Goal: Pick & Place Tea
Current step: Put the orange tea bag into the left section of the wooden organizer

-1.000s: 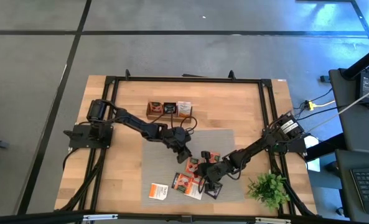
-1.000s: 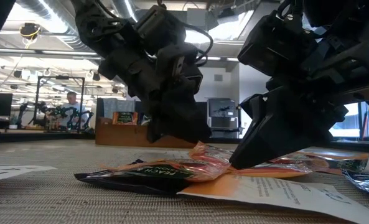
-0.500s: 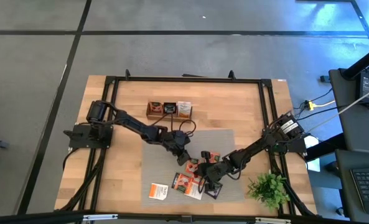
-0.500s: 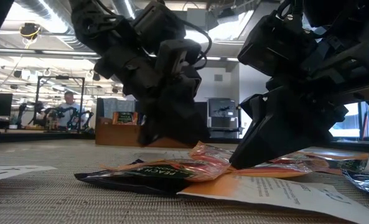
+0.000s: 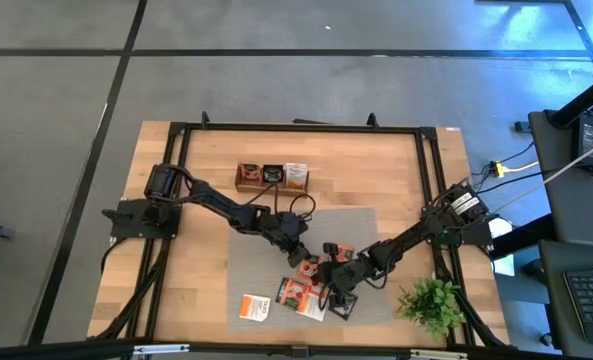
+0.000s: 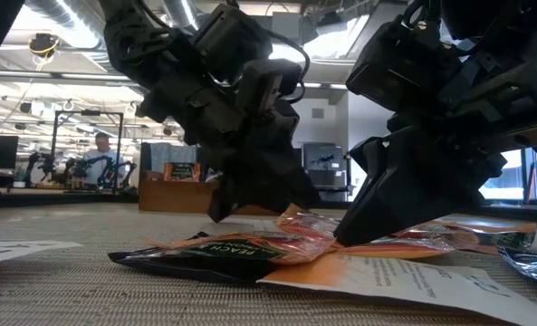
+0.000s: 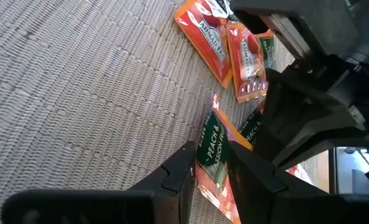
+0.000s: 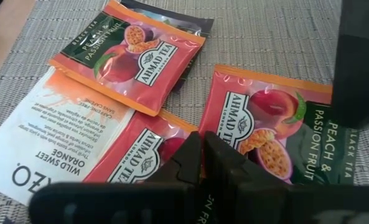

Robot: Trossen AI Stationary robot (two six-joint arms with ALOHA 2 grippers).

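On the bench (image 5: 396, 170), atop a grey woven mat (image 5: 256, 255), both arms crowd one cluster of tea sachets (image 5: 311, 290). The biggest risk is a collision: the left gripper (image 5: 298, 254) and right gripper (image 5: 338, 290) work just beside each other, and any lift could knock one into the other. The wooden tray (image 5: 271, 177) sits well apart, so a weak pinch could drop the load on the way. The left fingers (image 7: 178, 177) are part open over a peach sachet (image 7: 210, 149), not yet holding it, its long axis running away from the wrist toward the right arm; an edge grip may let it swing or slip. The right fingers (image 8: 200, 163) are closed, empty, resting on an orange sachet (image 8: 150, 155) lying flat.
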